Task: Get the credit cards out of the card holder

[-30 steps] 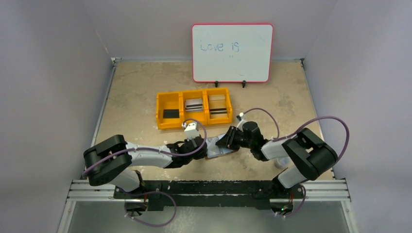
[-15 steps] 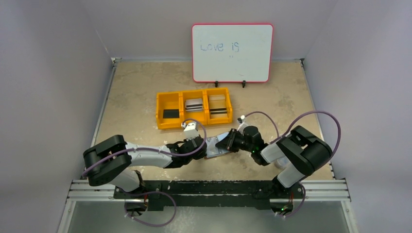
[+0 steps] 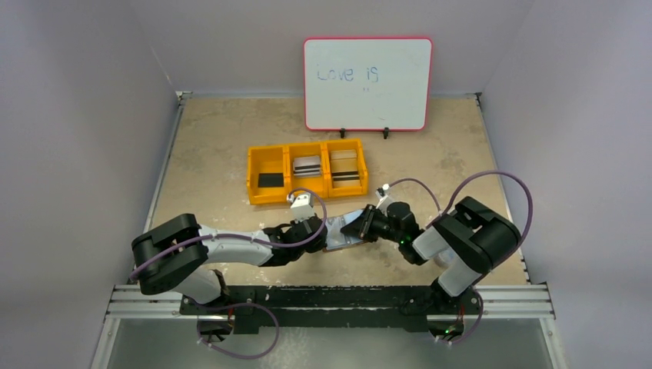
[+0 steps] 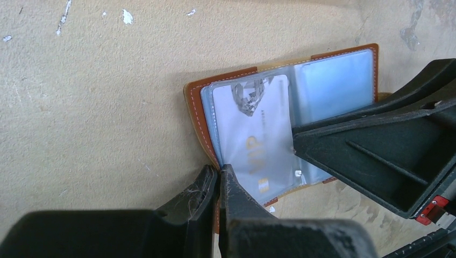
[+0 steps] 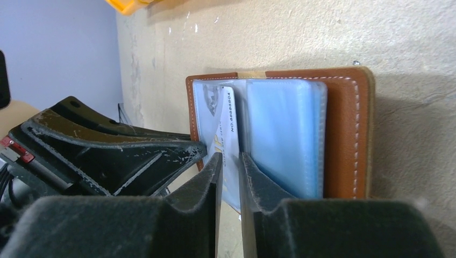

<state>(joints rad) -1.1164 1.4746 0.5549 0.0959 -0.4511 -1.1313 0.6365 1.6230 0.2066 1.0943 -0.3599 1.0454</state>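
Beige surface (image 3: 430, 154): we list card holder (image 5: 344, 134), limp leather, pinched in left claw (image 4: 219, 174); right claw (image 5: 230, 161) narrow on edge of stiff, slick credit card (image 5: 230, 121).

"Love is" being shown in faint handwriting on the whiteboard (image 3: 367, 100), gold "VIP" being shown on the pale card (image 4: 250, 134) in the holder (image 4: 196, 102), small digits along the card's edge being left illegible

1. Top camera: high at the near side, looking down over the whole table (image 3: 215, 131).
2. Left wrist: close above the wallet (image 4: 333, 75), facing down.
3. Right wrist: low and close, facing it from the opposite side.
4. Both wrist views share the wallet and its card (image 4: 253, 134).
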